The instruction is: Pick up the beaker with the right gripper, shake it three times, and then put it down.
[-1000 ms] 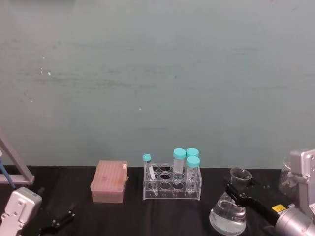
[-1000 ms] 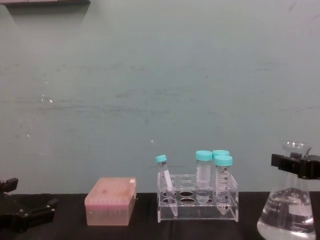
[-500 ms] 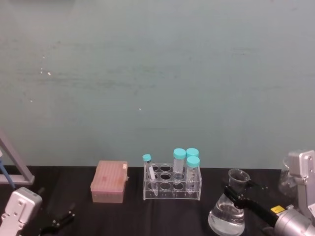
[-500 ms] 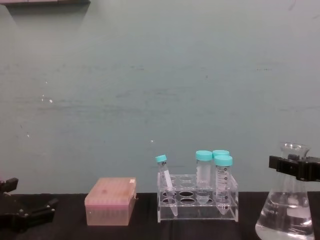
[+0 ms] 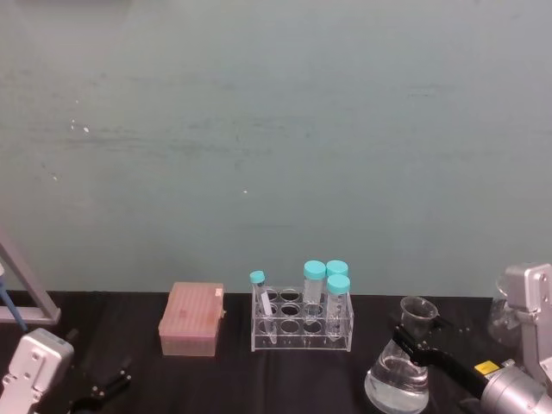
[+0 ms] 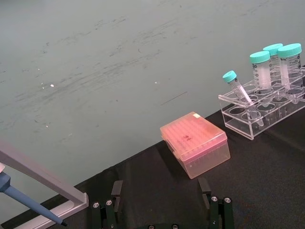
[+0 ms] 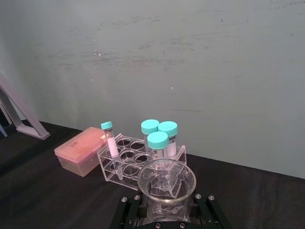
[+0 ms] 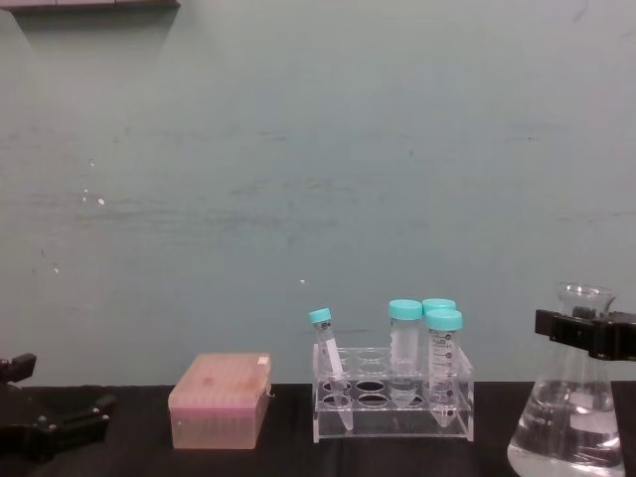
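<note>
Beaker [image 8: 568, 437] at lower right of the chest view, about a third full: likely bottom-heavy, slick, breakable glass (contents will slosh). Right gripper [image 8: 584, 334] is clamped on its narrow neck under the flared rim, which looks the sensible hold. Left gripper [image 6: 160, 191] is idle at the head view's lower left, fingers apart.

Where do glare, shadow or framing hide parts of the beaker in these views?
Head view: bright highlights low in the beaker, whose base sits at the lower edge. Chest view: the right gripper crosses the neck as a dark bar; the base is cut off. Right wrist view: reflections inside the rim, the body hidden below. Left wrist view: the left gripper parked, open.
</note>
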Robot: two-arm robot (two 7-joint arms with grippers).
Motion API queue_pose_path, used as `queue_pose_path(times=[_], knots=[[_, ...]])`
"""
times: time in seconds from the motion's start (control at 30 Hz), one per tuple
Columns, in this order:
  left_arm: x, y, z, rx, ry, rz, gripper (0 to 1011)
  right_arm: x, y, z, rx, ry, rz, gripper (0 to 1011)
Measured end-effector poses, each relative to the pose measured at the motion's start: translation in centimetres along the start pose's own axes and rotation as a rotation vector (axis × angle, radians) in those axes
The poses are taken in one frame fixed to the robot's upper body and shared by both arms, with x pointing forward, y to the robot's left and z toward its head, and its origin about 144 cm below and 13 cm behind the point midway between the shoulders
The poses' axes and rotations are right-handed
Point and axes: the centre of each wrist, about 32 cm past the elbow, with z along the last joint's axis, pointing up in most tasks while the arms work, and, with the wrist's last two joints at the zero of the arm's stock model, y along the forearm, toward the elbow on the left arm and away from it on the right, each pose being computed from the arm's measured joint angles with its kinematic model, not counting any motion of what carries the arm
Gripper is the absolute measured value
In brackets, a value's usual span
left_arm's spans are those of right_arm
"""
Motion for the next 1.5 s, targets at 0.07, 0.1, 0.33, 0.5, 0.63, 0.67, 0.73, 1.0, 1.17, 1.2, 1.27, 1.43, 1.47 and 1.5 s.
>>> queue_pose_path(times=[0.07,0.1,0.33,0.5,0.63,0.67,0.73,1.0,1.17,1.2,1.27,1.43,1.47,1.5], knots=[[0.0,0.0,0.0,0.0,0.0,0.0,1000,0.0,0.0,0.0,-0.001,0.007,0.002,450],[0.0,0.0,0.0,0.0,0.0,0.0,1000,0.0,0.0,0.0,-0.001,0.007,0.002,450],[0.0,0.0,0.0,0.0,0.0,0.0,1000,0.1,0.3,-0.2,0.039,0.51,0.056,450],[0.0,0.0,0.0,0.0,0.0,0.0,1000,0.0,0.3,-0.3,0.061,0.739,0.074,451],[0.0,0.0,0.0,0.0,0.0,0.0,1000,0.0,0.3,-0.6,0.07,0.871,0.079,450],[0.0,0.0,0.0,0.0,0.0,0.0,1000,0.1,0.2,-0.8,0.072,0.916,0.078,450],[0.0,0.0,0.0,0.0,0.0,0.0,1000,0.1,0.2,-0.9,0.074,0.952,0.076,450],[0.0,0.0,0.0,0.0,0.0,0.0,1000,0.1,0.1,-1.1,0.061,0.993,0.059,450],[0.0,0.0,0.0,0.0,0.0,0.0,1000,0.6,0.0,-0.3,0.045,0.763,0.03,450],[0.0,0.0,0.0,0.0,0.0,0.0,1000,0.9,-0.1,0.1,0.038,0.658,0.022,450],[0.0,0.0,0.0,0.0,0.0,0.0,1000,1.2,-0.1,0.6,0.026,0.489,0.01,450],[0.0,0.0,0.0,0.0,0.0,0.0,1000,1.7,-0.3,1.6,0.003,0.134,-0.005,450],[0.0,0.0,0.0,0.0,0.0,0.0,1000,1.8,-0.4,1.8,-0.007,0.02,-0.007,450],[0.0,0.0,0.0,0.0,0.0,0.0,1000,1.8,-0.4,2.0,-0.011,-0.037,-0.009,450]])
